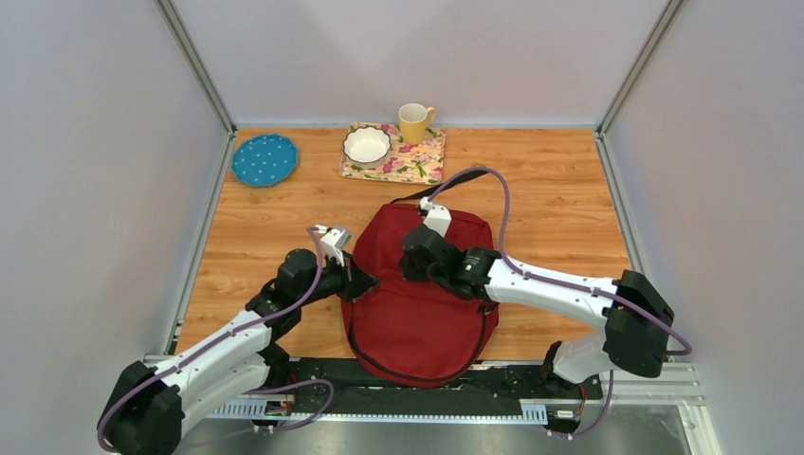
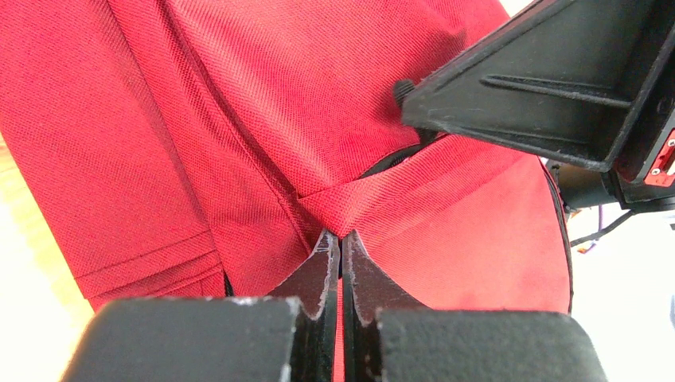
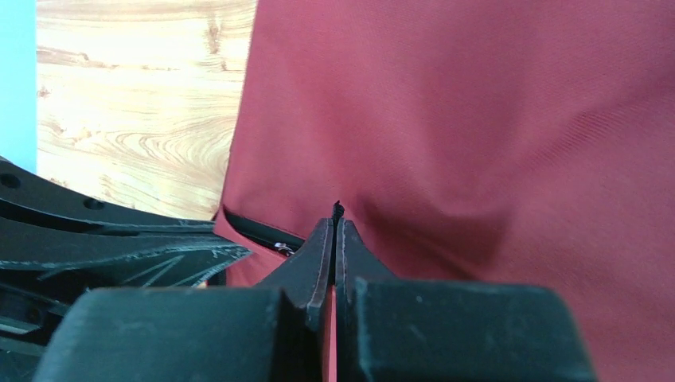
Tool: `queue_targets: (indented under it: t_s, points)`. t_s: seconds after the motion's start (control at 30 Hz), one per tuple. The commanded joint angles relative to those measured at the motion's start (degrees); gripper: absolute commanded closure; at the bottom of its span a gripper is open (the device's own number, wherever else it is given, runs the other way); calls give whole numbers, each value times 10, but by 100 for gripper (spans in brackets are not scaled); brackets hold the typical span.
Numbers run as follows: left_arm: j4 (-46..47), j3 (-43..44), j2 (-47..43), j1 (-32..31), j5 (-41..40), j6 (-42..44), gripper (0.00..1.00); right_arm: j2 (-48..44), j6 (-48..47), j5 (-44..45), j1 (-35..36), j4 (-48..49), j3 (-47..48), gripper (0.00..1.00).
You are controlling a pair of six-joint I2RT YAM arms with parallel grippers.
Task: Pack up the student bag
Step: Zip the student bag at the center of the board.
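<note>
The student bag (image 1: 417, 313), a big dark red backpack, lies flat mid-table with its top toward the arm bases. My left gripper (image 1: 365, 282) sits at the bag's left edge. In the left wrist view it (image 2: 341, 236) is shut on a pinched fold of the red fabric (image 2: 239, 119). My right gripper (image 1: 414, 263) rests on the bag's middle. In the right wrist view its jaws (image 3: 335, 223) are shut, with a small black cord poking out at the tips against the bag (image 3: 493, 119). A black zipper line (image 3: 255, 231) runs just left of them.
At the back stand a blue dotted plate (image 1: 264, 159) and a floral tray (image 1: 417, 163) carrying a white bowl (image 1: 366, 145) and a yellow mug (image 1: 413, 122). Grey walls close both sides. The two grippers are close together over the bag.
</note>
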Motion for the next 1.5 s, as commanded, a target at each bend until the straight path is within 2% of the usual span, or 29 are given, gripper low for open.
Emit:
queue_targets:
  t_s: [0.0, 0.47, 0.9, 1.3, 1.43, 1.47]
  points:
    - [-4, -1, -23, -1, -16, 16, 100, -54, -4, 57, -1, -19, -26, 100]
    - [-39, 0, -42, -1, -35, 14, 100, -194, -11, 110, -2, -88, -82, 100]
    - [-63, 9, -62, -1, -51, 18, 100, -319, 22, 178, -3, -177, -155, 100]
    - [-73, 16, -64, -1, -53, 20, 100, -360, 55, 212, -34, -281, -179, 100]
    - [-67, 13, -64, -1, -46, 16, 100, -371, 46, 196, -47, -273, -186, 100]
    - [-65, 14, -62, -1, -41, 14, 100, -372, 29, 177, -48, -267, -185, 92]
